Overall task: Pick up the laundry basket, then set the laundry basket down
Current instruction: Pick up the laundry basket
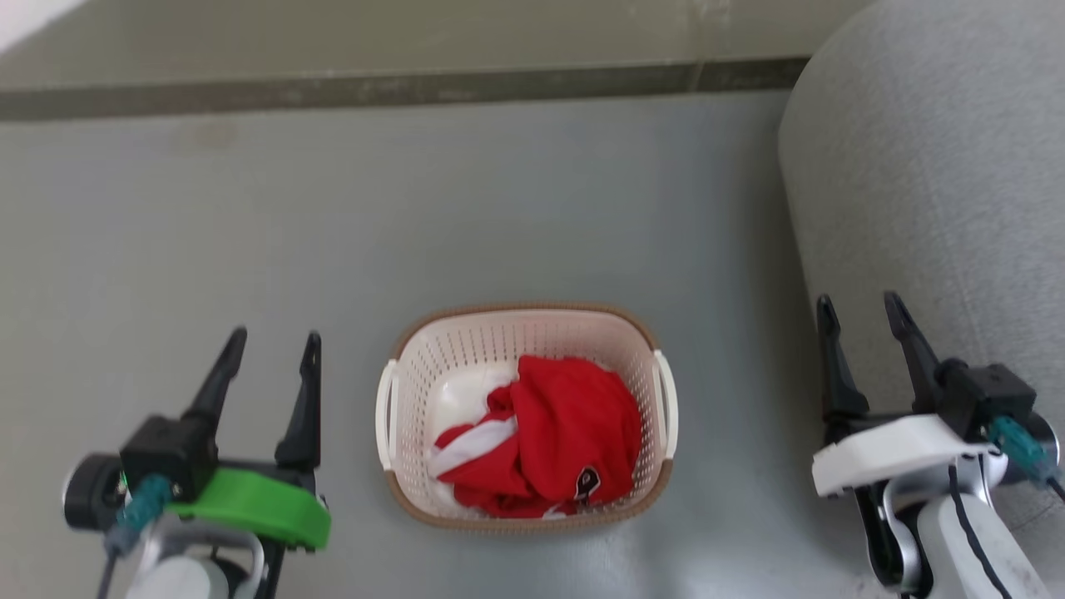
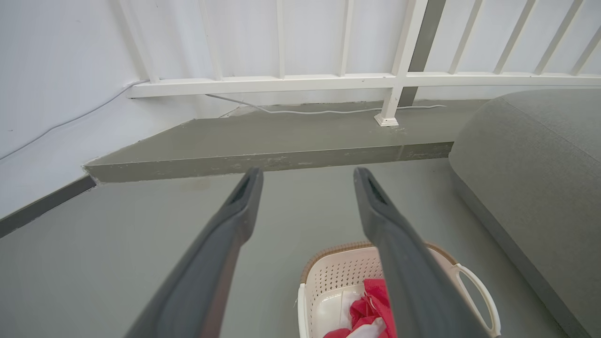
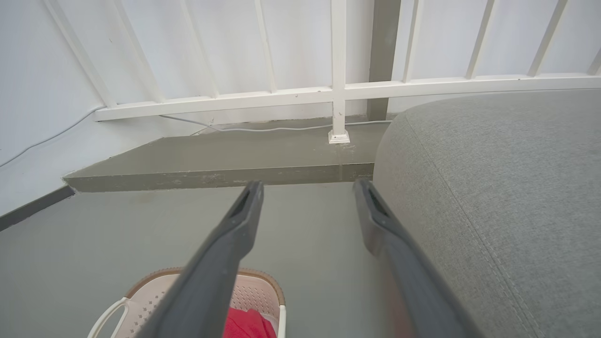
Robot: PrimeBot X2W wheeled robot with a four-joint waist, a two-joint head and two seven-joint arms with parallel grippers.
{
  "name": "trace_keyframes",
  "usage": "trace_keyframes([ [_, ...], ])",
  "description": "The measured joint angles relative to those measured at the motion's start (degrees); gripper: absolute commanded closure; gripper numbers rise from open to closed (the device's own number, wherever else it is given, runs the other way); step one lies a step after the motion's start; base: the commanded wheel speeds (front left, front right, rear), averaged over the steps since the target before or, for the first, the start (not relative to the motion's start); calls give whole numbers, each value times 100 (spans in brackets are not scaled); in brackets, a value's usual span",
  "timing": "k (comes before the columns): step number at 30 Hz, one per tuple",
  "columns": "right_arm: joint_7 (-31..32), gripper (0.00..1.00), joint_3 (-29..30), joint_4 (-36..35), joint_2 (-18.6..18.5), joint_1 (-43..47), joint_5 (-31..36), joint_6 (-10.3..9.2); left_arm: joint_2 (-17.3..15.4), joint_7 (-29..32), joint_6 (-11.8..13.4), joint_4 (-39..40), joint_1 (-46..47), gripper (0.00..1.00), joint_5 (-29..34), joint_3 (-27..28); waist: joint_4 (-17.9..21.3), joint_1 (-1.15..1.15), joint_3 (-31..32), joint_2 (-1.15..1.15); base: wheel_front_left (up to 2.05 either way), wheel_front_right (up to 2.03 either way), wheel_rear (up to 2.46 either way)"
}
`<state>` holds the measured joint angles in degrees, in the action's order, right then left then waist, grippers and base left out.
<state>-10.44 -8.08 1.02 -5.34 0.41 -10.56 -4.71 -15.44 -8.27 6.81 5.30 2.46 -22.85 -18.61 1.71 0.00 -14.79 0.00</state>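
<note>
Laundry basket (image 1: 491,345): stands upright on the floor (image 1: 416,216), between the two pincers. It is well short of the raised step (image 1: 374,83) at the floor's far edge, and near the grey sofa (image 1: 940,208) on the right without touching it.
Contents: a red garment (image 1: 566,433) with white trim is heaped toward the basket's near right part; some bare bottom shows at the far left.
Handles: one white loop on the left side (image 1: 384,416) and one on the right (image 1: 667,403), with nothing touching either.
Left pincer (image 1: 276,334): spread and empty, beside the basket's left wall but apart from it.
Right pincer (image 1: 858,298): spread and empty, well to the right of the basket, close against the sofa's flank.
Stage: by my reading the pick-up has not begun; neither arm has reached a handle.
Risk, uneven lift: if one pincer closes before the other or rises faster, the basket would likely tilt and the garment could slide out.
Risk, thin loops: the handles are slim, so a closing finger could pass beside one rather than around it.
Risk, sofa: the right arm has little room, and a swing outward may brush the fabric.
Hard to make out: each wrist view cuts the basket off at its bottom edge, and I can't tell how high the pincers hang above the floor.
</note>
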Motion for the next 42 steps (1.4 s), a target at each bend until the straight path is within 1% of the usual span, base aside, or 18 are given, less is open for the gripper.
trace_keyframes([
  [8,185,0,-181,92,-1,-624,47,15,7,299,-110,-238,806,0,-174,154,-57,0,-626,0,0,0,0],
  [11,241,0,-286,188,9,-932,53,66,7,437,-238,-344,1112,0,-218,137,-63,0,-867,0,0,0,0],
  [21,345,0,-419,646,111,-1642,54,66,58,865,-675,-1004,1941,0,-471,-133,-24,1,-1682,0,0,0,0],
  [30,345,0,-587,1112,168,-2159,-7,66,148,1227,-985,-1677,2488,0,-576,-249,45,1,-2419,0,0,0,0],
  [34,342,0,-651,1293,176,-2356,-55,65,153,1336,-1072,-1950,2669,0,-731,-268,88,1,-2748,0,0,0,0],
  [42,246,0,-827,1657,180,-2795,-120,65,156,1427,-1191,-2451,3115,0,-817,-278,163,1,-3400,0,0,0,0],
])
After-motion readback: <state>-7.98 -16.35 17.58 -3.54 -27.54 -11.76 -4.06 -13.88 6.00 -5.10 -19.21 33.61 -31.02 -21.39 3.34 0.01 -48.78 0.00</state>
